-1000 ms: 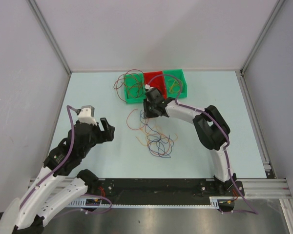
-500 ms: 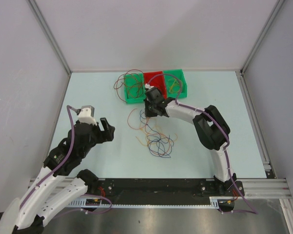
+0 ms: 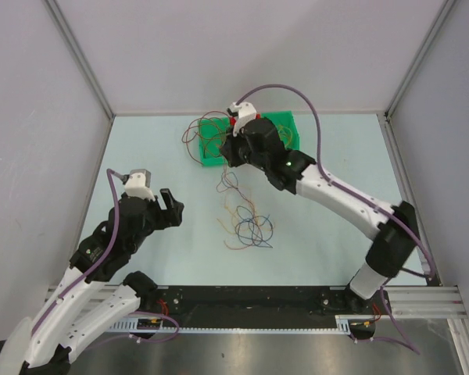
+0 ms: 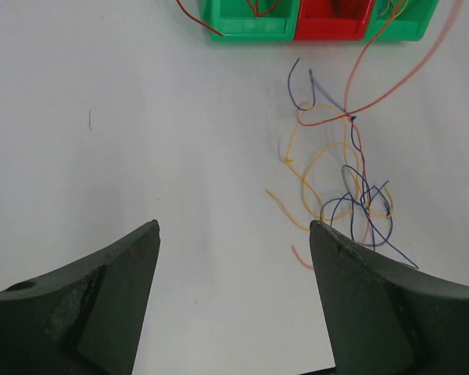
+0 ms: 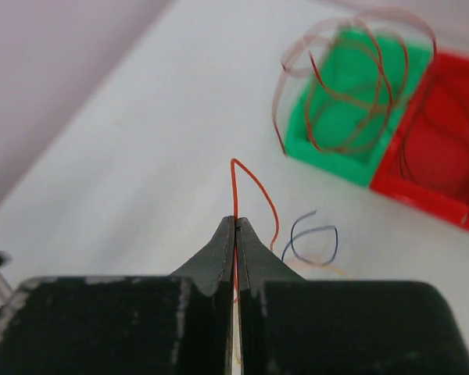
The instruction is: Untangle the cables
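A tangle of thin blue, yellow and orange cables (image 3: pixel 248 227) lies mid-table and also shows in the left wrist view (image 4: pixel 352 199). My right gripper (image 5: pixel 236 223) is shut on a red cable (image 5: pixel 255 184), which loops up out of the fingertips. From above, the right gripper (image 3: pixel 227 158) hangs over the table just in front of the bins. The red cable (image 4: pixel 399 82) rises from the tangle toward the upper right. My left gripper (image 3: pixel 170 205) (image 4: pixel 233 226) stands open to the left of the tangle with nothing between its fingers.
Against the back stand a green bin (image 3: pixel 209 158) with brown cable loops (image 3: pixel 194 129) spilling over it, a red bin (image 5: pixel 430 191) and a second green bin (image 3: pixel 288 125). The right arm covers most of the red bin from above. Walls close in both sides.
My right gripper has shut on the red cable and lifted back toward the bins, its arm stretching out. The tangle has been drawn tighter and a strand now rises from it. The left arm is still.
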Available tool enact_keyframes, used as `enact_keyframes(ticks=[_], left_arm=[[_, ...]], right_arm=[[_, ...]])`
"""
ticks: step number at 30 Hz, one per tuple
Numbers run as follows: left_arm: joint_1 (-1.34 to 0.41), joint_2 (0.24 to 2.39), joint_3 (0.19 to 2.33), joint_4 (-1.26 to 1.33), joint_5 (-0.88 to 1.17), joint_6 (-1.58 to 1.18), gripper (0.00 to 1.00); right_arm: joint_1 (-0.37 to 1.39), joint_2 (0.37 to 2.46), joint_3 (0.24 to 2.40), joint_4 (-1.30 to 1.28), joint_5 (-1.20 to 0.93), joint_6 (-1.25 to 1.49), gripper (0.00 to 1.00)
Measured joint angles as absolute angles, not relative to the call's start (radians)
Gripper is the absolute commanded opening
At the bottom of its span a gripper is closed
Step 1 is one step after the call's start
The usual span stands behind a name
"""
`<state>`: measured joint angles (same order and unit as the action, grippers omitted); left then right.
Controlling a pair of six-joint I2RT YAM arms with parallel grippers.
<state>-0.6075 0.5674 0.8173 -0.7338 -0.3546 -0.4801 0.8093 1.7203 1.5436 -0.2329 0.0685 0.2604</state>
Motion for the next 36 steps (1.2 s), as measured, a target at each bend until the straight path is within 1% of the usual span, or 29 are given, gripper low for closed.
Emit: enact_keyframes(ticks=[5, 12, 14, 22, 27, 30, 36], left_arm=[[-0.606, 0.567, 0.817, -0.733, -0.355, -0.48, 0.82], [-0.606, 0.568, 0.817, -0.733, -0.355, -0.48, 0.82], [-0.606, 0.569, 0.817, -0.731, -0.355, -0.48, 0.82], [-0.604, 0.571, 0.817, -0.727, -0.355, -0.48, 0.82], [-0.603, 0.571, 0.817, -0.727, -0.355, -0.48, 0.82], [-0.603, 0.569, 0.817, -0.727, -0.355, -0.481, 0.82], [-0.603, 0.567, 0.817, -0.728, -0.356, -0.481, 0.82]], right_arm=[[0.881, 1.517, 1.549, -0.121, 0.075, 0.154, 0.0], [0.902, 1.387, 1.547, 0.027, 0.082, 0.041, 0.0], [0.917, 1.379, 1.562, 0.038, 0.076, 0.01, 0.0], [1.022, 1.4, 1.818, 0.086, 0.038, -0.141, 0.0], [1.075, 1.451, 1.996, 0.105, 0.028, -0.231, 0.0], [1.084, 1.459, 1.996, 0.119, 0.043, -0.267, 0.0], [1.082, 1.487, 1.895, 0.131, 0.116, -0.309, 0.0]])
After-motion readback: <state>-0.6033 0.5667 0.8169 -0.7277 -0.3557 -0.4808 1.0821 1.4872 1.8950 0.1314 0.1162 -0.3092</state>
